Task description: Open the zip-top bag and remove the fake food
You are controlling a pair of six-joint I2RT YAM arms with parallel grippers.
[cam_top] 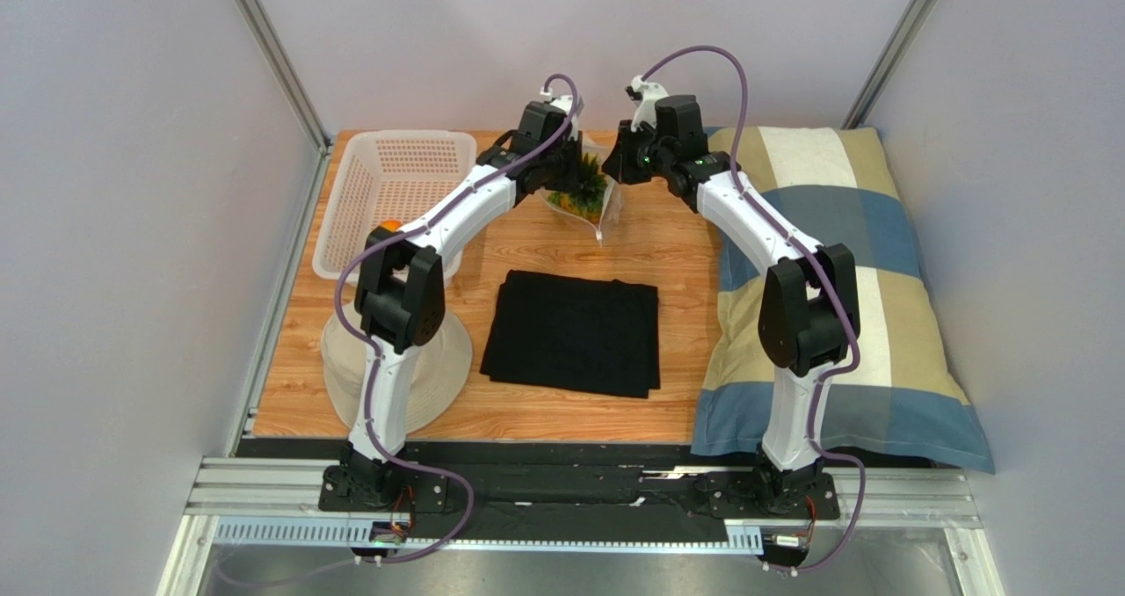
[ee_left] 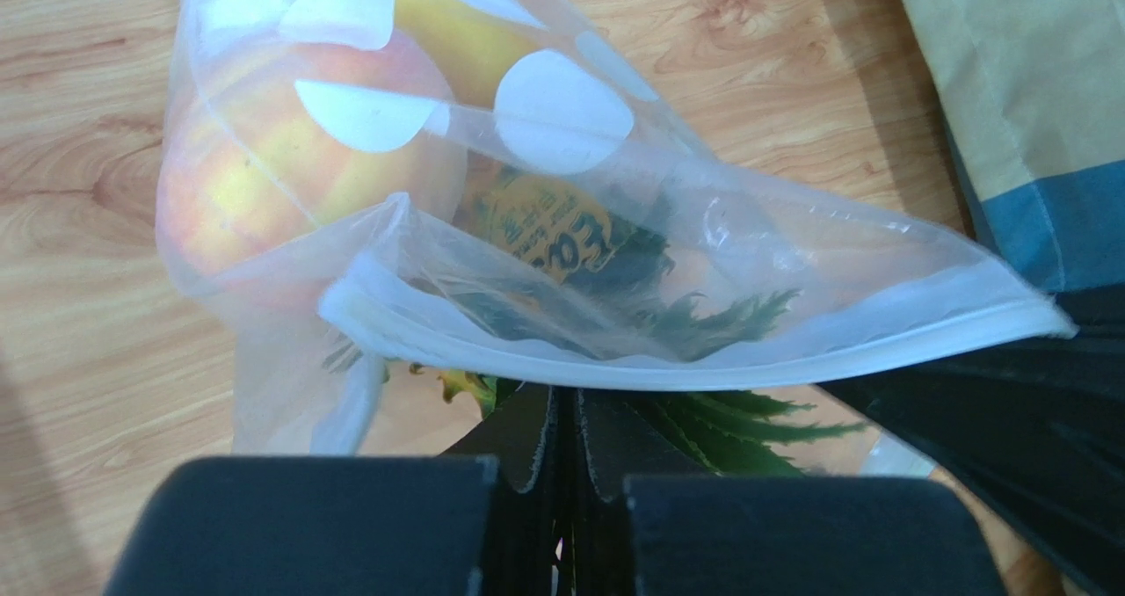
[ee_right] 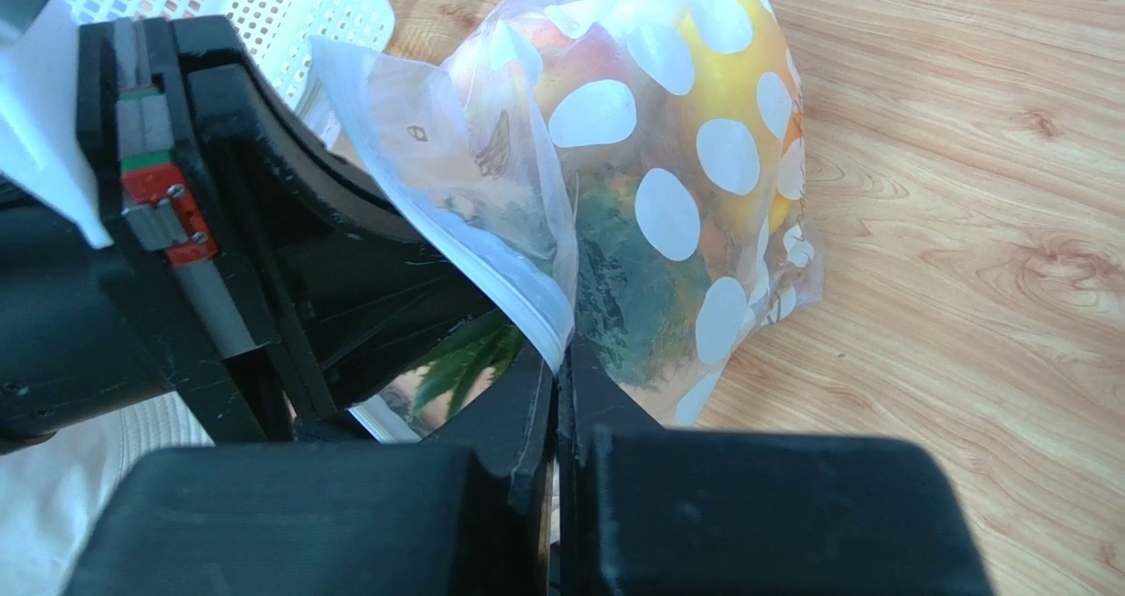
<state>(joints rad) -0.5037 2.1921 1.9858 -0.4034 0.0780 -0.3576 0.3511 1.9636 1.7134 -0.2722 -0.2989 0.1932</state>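
Note:
The clear zip-top bag (cam_top: 585, 195) with white polka dots hangs between my two grippers above the far middle of the table. Its mouth is pulled apart. My left gripper (ee_left: 571, 396) is shut on one lip of the bag (ee_left: 634, 359). My right gripper (ee_right: 560, 359) is shut on the opposite lip of the bag (ee_right: 660, 214). The fake food is inside: a peach (ee_left: 251, 161), a yellow lemon (ee_right: 724, 89), a pineapple (ee_left: 548, 227) with green crown leaves (ee_left: 753, 425) poking toward the opening.
A white perforated basket (cam_top: 392, 190) stands at the far left, with an orange item inside. A folded black cloth (cam_top: 572, 334) lies mid-table. A checked pillow (cam_top: 845, 280) covers the right side. A pale round hat-like object (cam_top: 396, 359) lies front left.

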